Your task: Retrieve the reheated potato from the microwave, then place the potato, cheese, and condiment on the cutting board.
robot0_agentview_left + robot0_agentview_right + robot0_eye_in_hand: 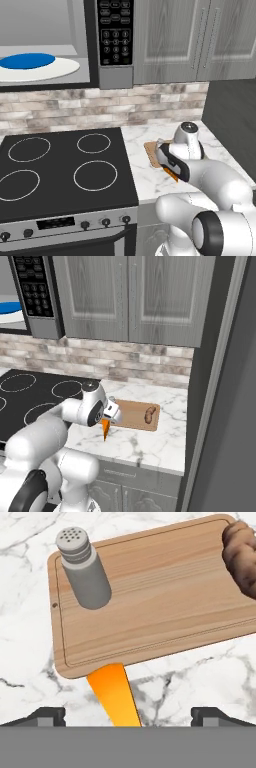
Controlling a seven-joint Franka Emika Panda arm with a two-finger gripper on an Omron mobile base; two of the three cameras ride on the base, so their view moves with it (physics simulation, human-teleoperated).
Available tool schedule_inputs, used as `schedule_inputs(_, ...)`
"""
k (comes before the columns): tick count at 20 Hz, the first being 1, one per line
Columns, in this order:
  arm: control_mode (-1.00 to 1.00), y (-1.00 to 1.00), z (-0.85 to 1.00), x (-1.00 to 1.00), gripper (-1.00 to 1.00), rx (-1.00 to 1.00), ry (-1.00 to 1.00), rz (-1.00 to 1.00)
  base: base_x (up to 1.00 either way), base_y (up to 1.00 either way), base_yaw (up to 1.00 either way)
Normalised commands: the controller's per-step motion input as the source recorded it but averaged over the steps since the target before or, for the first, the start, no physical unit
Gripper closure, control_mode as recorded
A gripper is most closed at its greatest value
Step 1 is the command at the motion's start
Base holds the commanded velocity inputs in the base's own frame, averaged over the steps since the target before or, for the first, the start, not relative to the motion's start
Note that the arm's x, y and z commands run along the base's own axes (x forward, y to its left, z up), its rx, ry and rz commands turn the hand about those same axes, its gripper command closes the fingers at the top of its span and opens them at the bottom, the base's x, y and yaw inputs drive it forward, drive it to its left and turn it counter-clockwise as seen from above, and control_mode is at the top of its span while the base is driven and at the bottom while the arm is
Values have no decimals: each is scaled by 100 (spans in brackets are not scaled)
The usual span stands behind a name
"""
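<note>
board: wooden cutting board [160,607] sits on the marble counter [210,677], right of the stove [65,170]

potato: already on the board, over at the 2 o'clock corner in the hand view [242,557]

shaker: the condiment [84,574] is standing on the board too, around 10 o'clock

cheese: the orange wedge [114,694] is the odd one out. Its thick end touches the board's near edge at about 6 o'clock, and the rest lies on the counter as far as I can tell

gripper: hovering over the cheese [128,714], fingers spread wide apart, nothing between them

microwave: door open, blue plate [27,61] on the turntable, no potato left in there [116,45]

what could go wrong: close too near the thin tip and the wedge might squirt out sideways or pivot. Dragging it onto the board instead of lifting could bump the shaker over
</note>
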Motion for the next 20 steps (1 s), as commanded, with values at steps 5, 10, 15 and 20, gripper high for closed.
schedule_inputs(5,-100,0,-1,-23,-100,0,2,0,0,0,0)
schedule_inputs(10,-100,0,-17,8,-100,1,14,1,0,0,0)
schedule_inputs(15,-100,0,-24,18,-100,7,8,9,0,0,0)
schedule_inputs(20,-100,0,-27,22,-100,5,7,11,0,0,0)
